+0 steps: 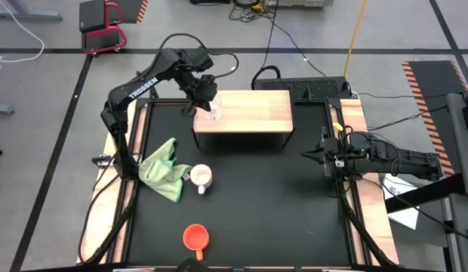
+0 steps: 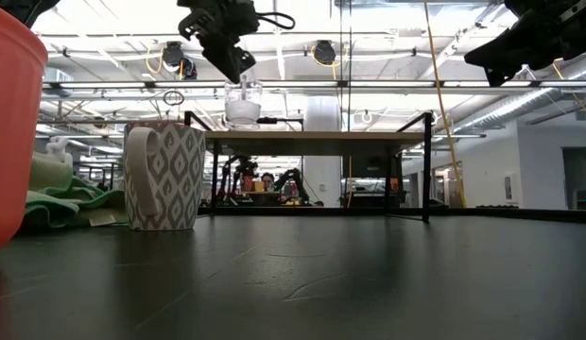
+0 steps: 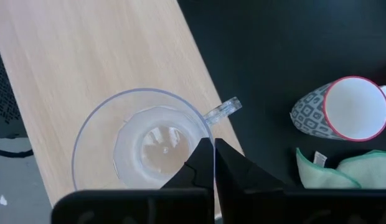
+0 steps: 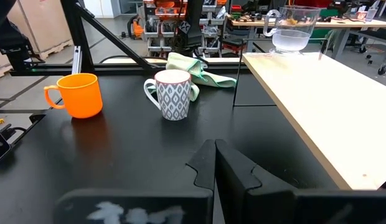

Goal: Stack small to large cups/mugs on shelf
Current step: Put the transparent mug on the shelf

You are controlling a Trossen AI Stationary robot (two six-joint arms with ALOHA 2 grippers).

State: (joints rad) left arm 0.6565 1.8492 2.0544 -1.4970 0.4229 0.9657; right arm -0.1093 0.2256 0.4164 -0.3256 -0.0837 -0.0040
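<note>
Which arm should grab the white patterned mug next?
Probably left. The left gripper hovers above the glass cup on the shelf, on the white mug's side; the right gripper waits farther away.

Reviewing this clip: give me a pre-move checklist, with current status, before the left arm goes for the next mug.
1. Glass cup upright on the shelf: ok; it stands near the shelf's left end.
2. Left pincer clear of the cup: cannot tell; it sits right above the cup, and its fingers look closed in the left wrist view.
3. White patterned mug upright and reachable: ok; on the mat beside the green cloth.
4. Orange mug upright: ok; near the table's front edge.
5. Right pincer out of the way: ok; parked at the table's right side, closed.
</note>
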